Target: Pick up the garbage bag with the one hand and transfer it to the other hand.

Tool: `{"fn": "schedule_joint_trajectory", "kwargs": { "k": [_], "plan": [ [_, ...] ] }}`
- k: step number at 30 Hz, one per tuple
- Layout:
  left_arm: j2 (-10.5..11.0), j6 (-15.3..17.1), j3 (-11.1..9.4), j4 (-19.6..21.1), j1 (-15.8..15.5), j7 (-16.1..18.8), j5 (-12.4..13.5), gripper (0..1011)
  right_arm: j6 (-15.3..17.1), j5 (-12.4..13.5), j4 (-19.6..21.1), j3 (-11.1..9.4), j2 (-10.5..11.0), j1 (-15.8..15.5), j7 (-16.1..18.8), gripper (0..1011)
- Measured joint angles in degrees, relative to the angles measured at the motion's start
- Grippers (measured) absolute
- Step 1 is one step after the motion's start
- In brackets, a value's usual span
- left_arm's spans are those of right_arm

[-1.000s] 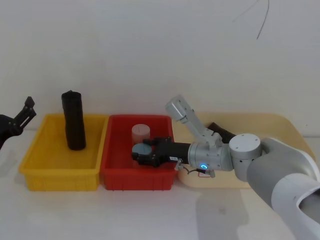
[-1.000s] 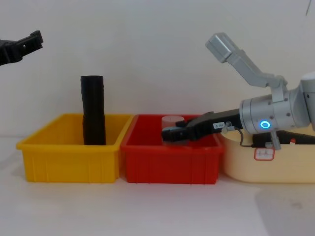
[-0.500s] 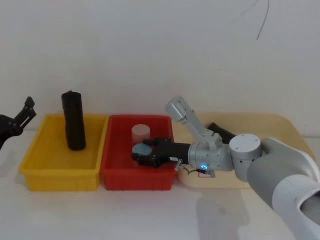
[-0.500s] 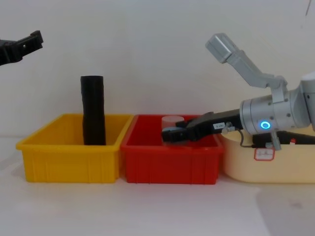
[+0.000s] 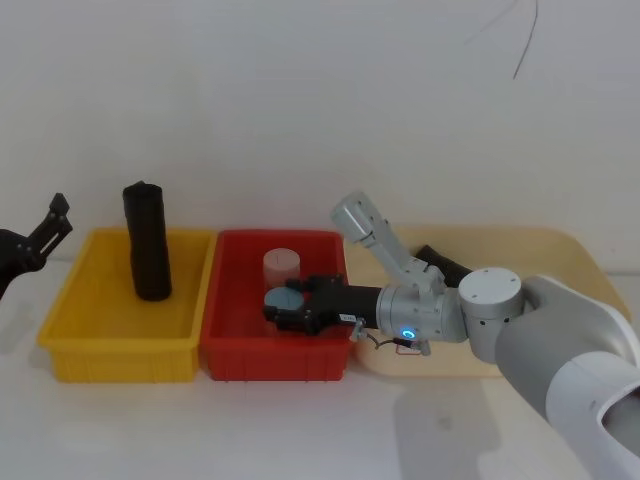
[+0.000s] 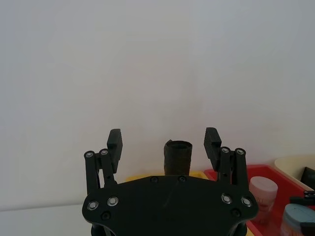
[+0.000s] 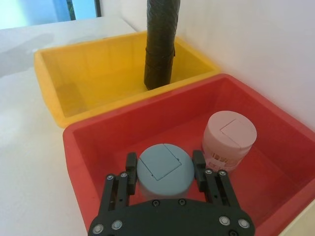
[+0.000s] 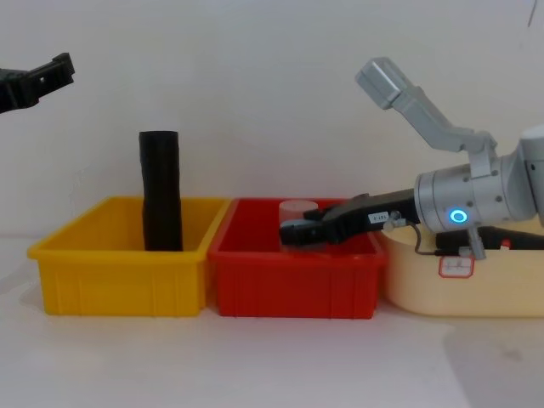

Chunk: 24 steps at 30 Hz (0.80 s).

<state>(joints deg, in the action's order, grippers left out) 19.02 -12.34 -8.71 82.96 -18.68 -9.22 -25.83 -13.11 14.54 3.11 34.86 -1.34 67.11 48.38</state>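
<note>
The garbage bag is a matte-black roll standing upright at the back of the yellow bin; it also shows as the garbage bag and the garbage bag. My left gripper hovers open at the far left, above and apart from the bin, with the roll seen between its fingers farther off. My right gripper, on the arm with the blue ring, reaches into the red bin. Its fingers press both sides of a blue-lidded jar.
A pink jar stands in the red bin just behind the blue-lidded one. A second black roll lies in the cream tray on the right, behind my right arm. The three containers sit side by side against a white wall.
</note>
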Motion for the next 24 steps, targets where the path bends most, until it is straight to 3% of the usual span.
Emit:
{"fn": "schedule_joint_trajectory", "kwargs": {
  "k": [24],
  "plan": [
    [0.0, 0.0, 0.0, 0.0, 0.0, 0.0, 0.0, 1000, 0.34, 0.42, 0.63, 0.4, 0.2, -0.27, 0.04, 658]
  ]
}}
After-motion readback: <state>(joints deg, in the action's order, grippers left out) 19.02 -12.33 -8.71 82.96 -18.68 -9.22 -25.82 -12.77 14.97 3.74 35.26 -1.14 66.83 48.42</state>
